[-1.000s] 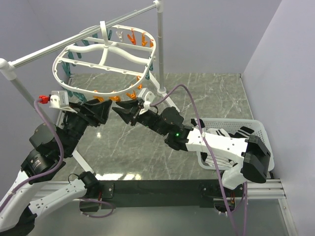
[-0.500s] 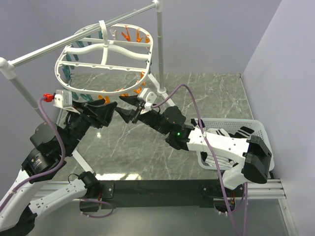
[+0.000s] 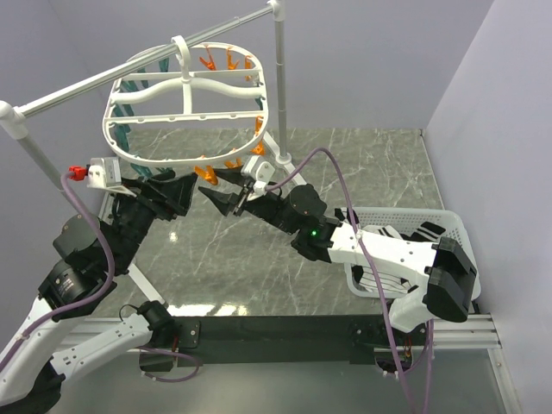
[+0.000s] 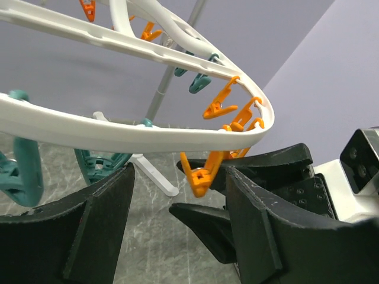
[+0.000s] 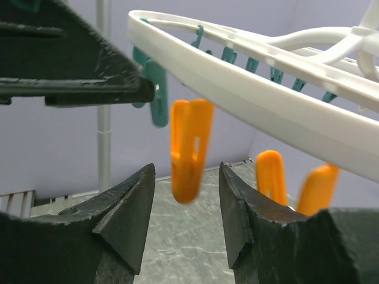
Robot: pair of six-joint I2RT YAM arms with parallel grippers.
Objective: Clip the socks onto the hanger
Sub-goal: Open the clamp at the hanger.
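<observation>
The hanger [image 3: 185,93], a white oval frame with orange and teal clips, hangs from the silver rail. My two grippers meet just under its near rim, tip to tip. The left gripper [image 3: 188,191] is open. In the left wrist view an orange clip [image 4: 200,179] hangs between the tips of the left gripper [image 4: 180,177], touching neither finger. The right gripper [image 3: 213,188] is open too. In the right wrist view an orange clip [image 5: 190,148] dangles just above the gap of the right gripper [image 5: 186,177]. Dark and white socks [image 3: 424,231] lie in the basket at the right, partly hidden by the right arm.
The silver rail [image 3: 129,73] runs across the back on two uprights, with a white foot [image 4: 155,177] on the marble table. The white lattice basket [image 3: 455,226] stands at the right edge. Grey walls close in at the back and right.
The hanger has swung and turned a little, its far orange clips shifting left. The right gripper's jaws have opened wider. Both grippers stay under the near rim.
</observation>
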